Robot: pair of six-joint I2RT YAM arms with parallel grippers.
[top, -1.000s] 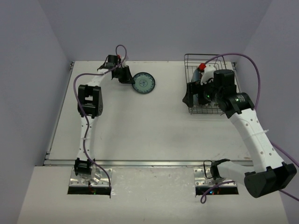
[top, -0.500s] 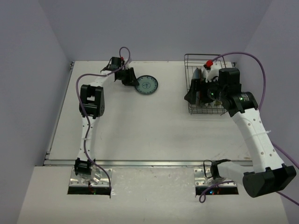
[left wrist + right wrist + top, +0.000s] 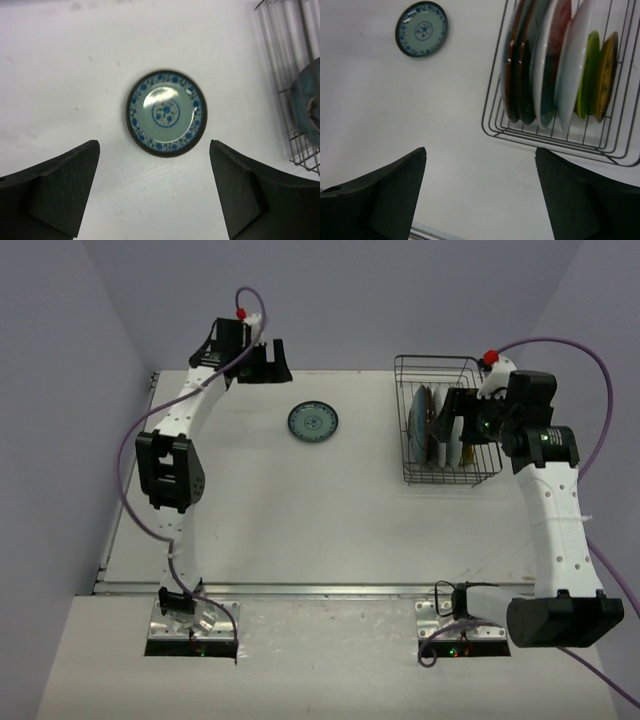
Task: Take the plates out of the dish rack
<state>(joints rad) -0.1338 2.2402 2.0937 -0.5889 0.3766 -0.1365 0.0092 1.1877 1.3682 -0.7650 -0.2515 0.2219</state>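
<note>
A teal-patterned plate (image 3: 313, 422) (image 3: 166, 113) (image 3: 421, 29) lies flat on the white table, on its own. My left gripper (image 3: 264, 364) (image 3: 152, 149) hangs above and behind it, open and empty, with no contact. The wire dish rack (image 3: 435, 481) (image 3: 545, 139) (image 3: 285, 45) stands at the far right. Several plates stand on edge in it: dark red (image 3: 511, 65), dark teal (image 3: 527, 70), white with red and teal (image 3: 552, 60), plain white (image 3: 575, 65), lime green (image 3: 588, 75), yellow-orange (image 3: 606, 75). My right gripper (image 3: 458, 420) (image 3: 480, 150) hovers high over the rack, open, holding nothing.
Grey walls close in the table on the far, left and right sides. A metal strip (image 3: 300, 590) runs along the near edge, in front of the arm bases. Purple cables (image 3: 560, 345) loop off both wrists. Bare tabletop (image 3: 300, 510) lies between the patterned plate and the rack.
</note>
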